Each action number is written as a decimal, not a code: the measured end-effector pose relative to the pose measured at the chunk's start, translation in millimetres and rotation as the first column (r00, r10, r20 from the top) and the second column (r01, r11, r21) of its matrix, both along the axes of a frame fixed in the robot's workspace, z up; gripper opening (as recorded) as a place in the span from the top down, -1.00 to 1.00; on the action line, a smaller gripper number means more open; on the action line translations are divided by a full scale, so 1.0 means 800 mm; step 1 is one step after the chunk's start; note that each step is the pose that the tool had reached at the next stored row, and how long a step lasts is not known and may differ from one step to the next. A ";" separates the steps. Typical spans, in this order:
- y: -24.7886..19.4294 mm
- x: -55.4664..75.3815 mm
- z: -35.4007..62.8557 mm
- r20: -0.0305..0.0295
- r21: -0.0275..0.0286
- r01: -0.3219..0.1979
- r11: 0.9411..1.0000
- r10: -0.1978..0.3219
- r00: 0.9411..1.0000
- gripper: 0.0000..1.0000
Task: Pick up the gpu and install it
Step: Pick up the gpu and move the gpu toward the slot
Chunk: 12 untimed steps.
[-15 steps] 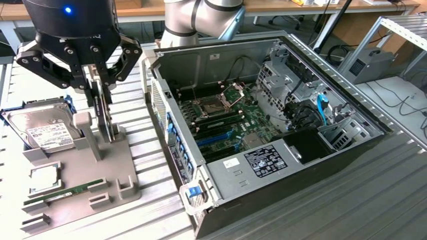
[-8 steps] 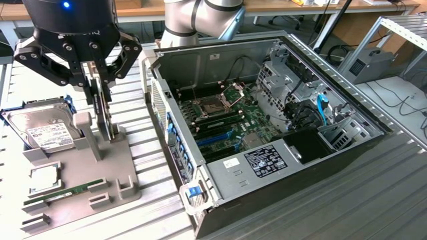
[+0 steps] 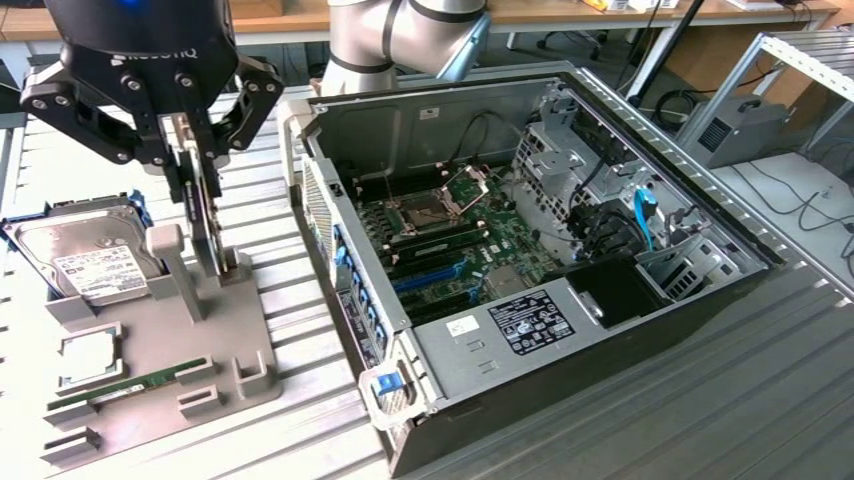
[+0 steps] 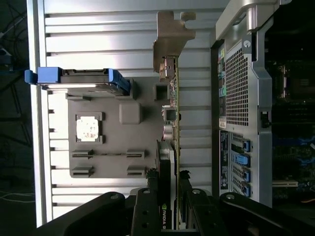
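Claw [image 3: 196,172] clamped on the gpu [image 3: 210,235], upright at its holder [image 3: 150,338]; pick-up step, I judge, needing a straight lift clear.

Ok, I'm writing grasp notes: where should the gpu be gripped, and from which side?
By its top edge, from straight above, fingers pinching its two flat faces: the gpu stands upright and thin at the grey holder, metal bracket at one end. The gripper appears to grip it just so.
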State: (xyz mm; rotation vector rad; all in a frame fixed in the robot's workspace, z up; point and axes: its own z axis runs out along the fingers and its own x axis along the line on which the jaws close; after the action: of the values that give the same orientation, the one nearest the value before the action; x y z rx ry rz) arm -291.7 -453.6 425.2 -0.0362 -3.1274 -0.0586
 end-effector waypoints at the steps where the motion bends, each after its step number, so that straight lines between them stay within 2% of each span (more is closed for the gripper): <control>1: 0.0000 0.000 0.001 0.000 0.000 0.000 1.000 0.000 1.000 0.47; 12: 0.0000 0.000 0.009 0.000 0.000 0.000 1.000 0.000 1.000 0.47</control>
State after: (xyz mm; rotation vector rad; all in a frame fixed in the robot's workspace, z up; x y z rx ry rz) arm -291.7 -453.6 432.5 -0.0362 -3.1275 -0.0587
